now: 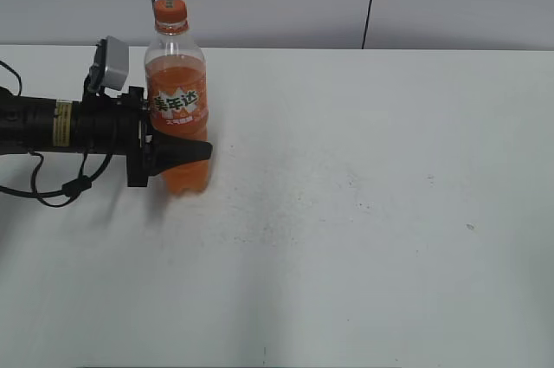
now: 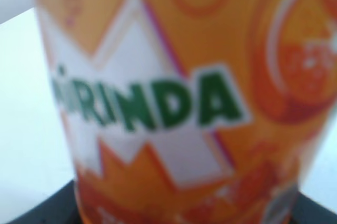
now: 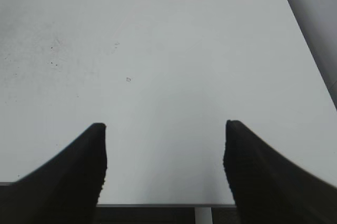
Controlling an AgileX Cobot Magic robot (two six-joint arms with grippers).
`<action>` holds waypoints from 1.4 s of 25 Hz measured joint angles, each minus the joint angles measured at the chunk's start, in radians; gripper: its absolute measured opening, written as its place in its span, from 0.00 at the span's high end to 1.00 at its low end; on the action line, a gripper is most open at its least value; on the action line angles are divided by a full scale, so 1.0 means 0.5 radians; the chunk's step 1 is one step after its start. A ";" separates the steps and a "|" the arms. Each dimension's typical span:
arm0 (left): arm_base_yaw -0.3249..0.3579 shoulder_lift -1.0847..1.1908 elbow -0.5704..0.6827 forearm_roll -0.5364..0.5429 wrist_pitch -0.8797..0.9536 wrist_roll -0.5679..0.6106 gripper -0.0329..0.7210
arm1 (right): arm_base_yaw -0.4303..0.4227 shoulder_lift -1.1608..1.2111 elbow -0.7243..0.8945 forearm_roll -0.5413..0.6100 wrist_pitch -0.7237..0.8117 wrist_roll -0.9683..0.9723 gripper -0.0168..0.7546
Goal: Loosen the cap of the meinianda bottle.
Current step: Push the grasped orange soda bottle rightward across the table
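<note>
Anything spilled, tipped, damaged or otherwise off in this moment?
Nothing stands out. The bottle stands upright on the table with its cap on, and the left gripper is around its lower body. No spill shows. The right gripper is open over bare table.

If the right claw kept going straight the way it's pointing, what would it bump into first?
Probably nothing. The right claw is open and points across the bare white table. No object lies ahead in its wrist view; depth is hard to judge.
</note>
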 joint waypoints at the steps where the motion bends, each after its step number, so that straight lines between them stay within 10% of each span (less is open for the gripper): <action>1: -0.016 0.000 0.000 -0.023 0.002 0.001 0.42 | 0.000 0.000 0.000 0.000 0.000 0.000 0.30; 19: -0.610 0.019 0.019 -0.456 0.010 0.243 0.42 | 0.000 0.000 0.000 0.000 0.000 0.000 0.30; 35: -0.647 0.203 0.019 -0.596 -0.049 0.335 0.42 | 0.000 0.000 0.000 0.000 0.000 0.000 0.30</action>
